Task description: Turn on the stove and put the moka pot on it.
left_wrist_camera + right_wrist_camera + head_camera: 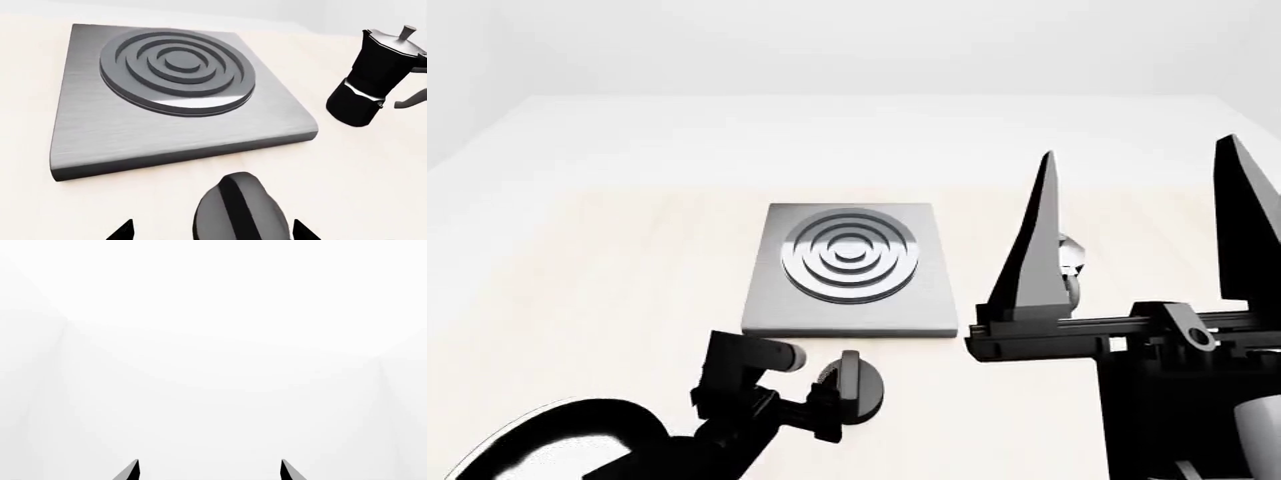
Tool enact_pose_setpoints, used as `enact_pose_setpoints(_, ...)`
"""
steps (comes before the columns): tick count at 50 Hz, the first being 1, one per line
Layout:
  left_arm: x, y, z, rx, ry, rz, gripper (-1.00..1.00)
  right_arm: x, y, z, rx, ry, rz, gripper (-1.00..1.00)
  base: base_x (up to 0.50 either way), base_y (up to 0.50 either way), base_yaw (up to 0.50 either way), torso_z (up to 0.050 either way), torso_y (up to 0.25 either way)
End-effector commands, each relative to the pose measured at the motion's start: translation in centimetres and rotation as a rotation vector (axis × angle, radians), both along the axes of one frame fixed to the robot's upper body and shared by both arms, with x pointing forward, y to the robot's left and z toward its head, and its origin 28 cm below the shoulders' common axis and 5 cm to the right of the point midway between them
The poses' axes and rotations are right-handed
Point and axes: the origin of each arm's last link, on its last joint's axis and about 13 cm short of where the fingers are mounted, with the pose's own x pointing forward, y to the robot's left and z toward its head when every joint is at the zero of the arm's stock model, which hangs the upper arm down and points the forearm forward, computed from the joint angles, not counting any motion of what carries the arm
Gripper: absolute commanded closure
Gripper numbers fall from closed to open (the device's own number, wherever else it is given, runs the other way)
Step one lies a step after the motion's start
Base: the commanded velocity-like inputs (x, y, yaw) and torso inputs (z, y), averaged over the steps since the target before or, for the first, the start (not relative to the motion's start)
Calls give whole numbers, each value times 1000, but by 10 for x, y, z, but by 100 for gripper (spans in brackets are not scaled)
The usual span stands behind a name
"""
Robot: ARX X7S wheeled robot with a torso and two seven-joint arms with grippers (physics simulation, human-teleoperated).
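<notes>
Reaching for the knob (237,207), the left gripper (827,405) straddles it, fingers apart — next it must close and twist; the right gripper (1134,240) waits open.

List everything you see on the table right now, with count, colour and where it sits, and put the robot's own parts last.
Flat square grey metal stove slab: one, dark grey with raised burner rings, middle of the pale table.
Small round stove knob: one, black, on the table in front of the slab, apart from it.
Faceted moka pot: one, black with silver lid, standing upright on the table right of the slab, not on it.
Left pincer: one, black, open, around the knob.
Right pincer: one, black, open, raised, holding nothing.
</notes>
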Motion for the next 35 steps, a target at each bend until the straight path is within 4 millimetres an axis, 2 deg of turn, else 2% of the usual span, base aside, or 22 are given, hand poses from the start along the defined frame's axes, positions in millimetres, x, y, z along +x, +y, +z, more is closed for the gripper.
enact_pose_setpoints(1,2,-6,-3,0,10,-16,-100,0,0,-2,-1,2,0,-100,0,0,0,0,0)
enact_pose_setpoints(22,6,-17,-11,-4,25,-45,-100,0,0,0,2,8,2,-100,0,0,0,0,0)
enact_pose_setpoints(35,8,-25,-18,67,31,-56,-100,0,0,-5,1,8,3,-100,0,0,0,0,0)
